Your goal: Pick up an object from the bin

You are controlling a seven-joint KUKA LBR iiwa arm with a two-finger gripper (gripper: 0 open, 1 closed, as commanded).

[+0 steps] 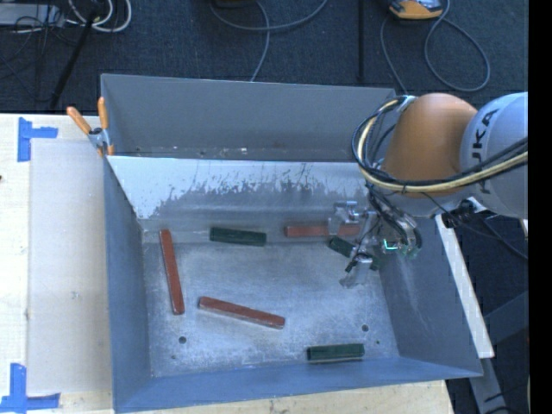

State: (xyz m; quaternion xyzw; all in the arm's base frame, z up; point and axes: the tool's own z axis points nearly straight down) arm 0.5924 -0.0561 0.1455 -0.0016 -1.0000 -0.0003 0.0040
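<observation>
Dark green bar (339,245), flat and matte, lies at the right rear of the bin, right up against the jaws and partly hidden by them. Open or closed? Cannot tell. Just beside it sits a reddish-brown bar (304,230). Further out lie two more green bars (238,236) and two long brown strips (241,312). The grey metal bin (259,128) is scuffed, with dark carpet (216,33) beyond.

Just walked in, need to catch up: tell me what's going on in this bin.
The arm reaches in from the right, its claw low in the back right of the bin, beside a short reddish-brown bar and a dark green piece. Whether it grips either is unclear. Two reddish bars and two green ones lie apart.
</observation>
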